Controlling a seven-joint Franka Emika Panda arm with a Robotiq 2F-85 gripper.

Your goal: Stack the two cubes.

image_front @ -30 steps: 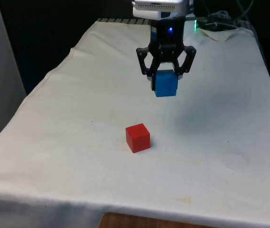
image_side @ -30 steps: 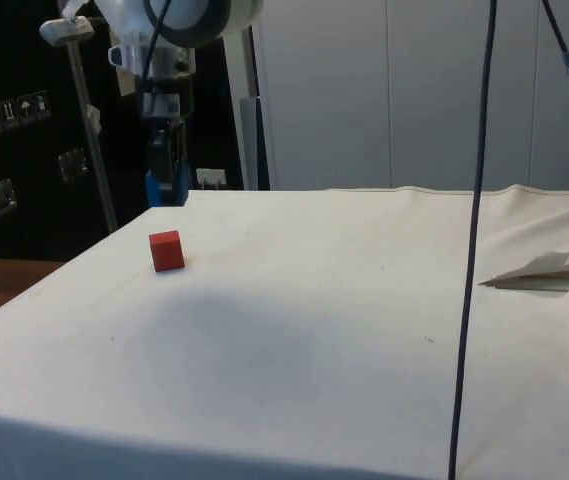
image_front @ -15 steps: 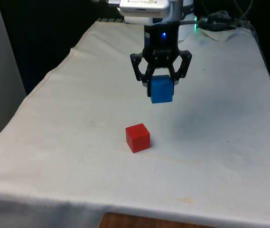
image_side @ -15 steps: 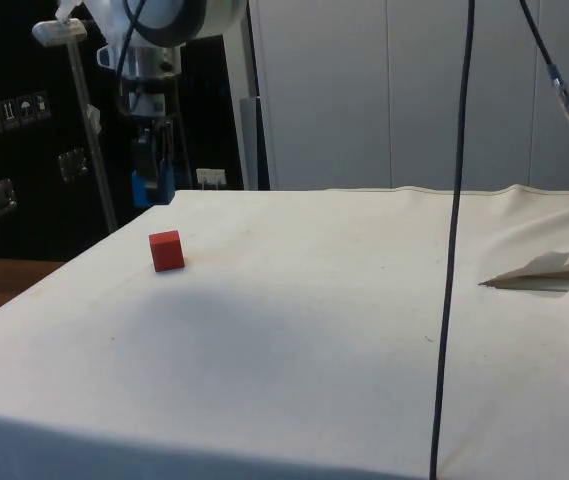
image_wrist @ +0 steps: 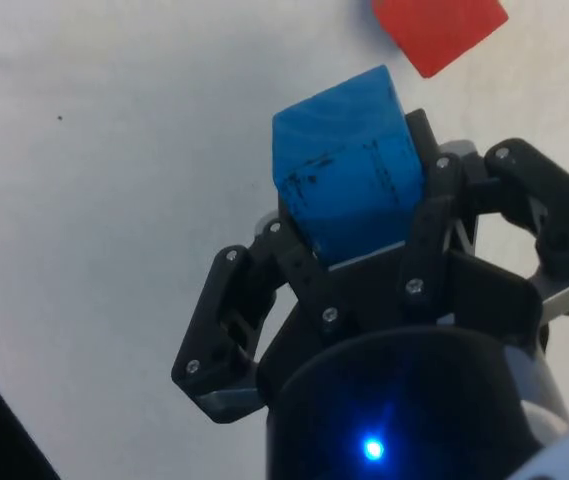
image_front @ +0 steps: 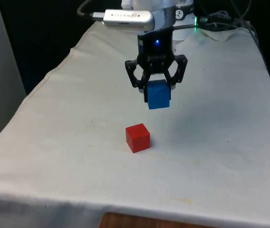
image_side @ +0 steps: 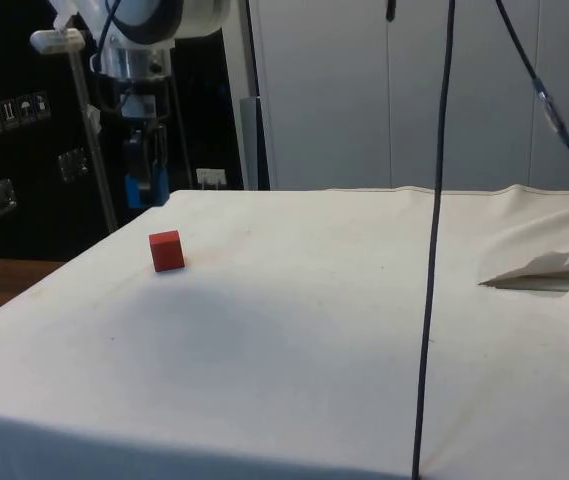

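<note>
A blue cube (image_front: 158, 94) hangs in the air, held between the fingers of my gripper (image_front: 156, 89), which is shut on it. The red cube (image_front: 138, 137) rests on the white cloth, lower and slightly towards the front view's left of the blue one. From the side, the gripper (image_side: 140, 185) with the blue cube (image_side: 135, 189) is above and slightly left of the red cube (image_side: 167, 250). In the wrist view the blue cube (image_wrist: 349, 185) sits slightly tilted between the fingers (image_wrist: 426, 215), with the red cube (image_wrist: 439, 30) ahead of it on the cloth.
A crumpled bit of cloth or paper (image_front: 220, 28) with cables lies at the table's far right corner in the front view. A black cable (image_side: 434, 240) hangs down across the side view. The table's front edge (image_front: 125, 211) is in front of the red cube.
The gripper has carried the blue cube towards the front view's left and a little lower, closer to the red cube. The red cube has not moved.
</note>
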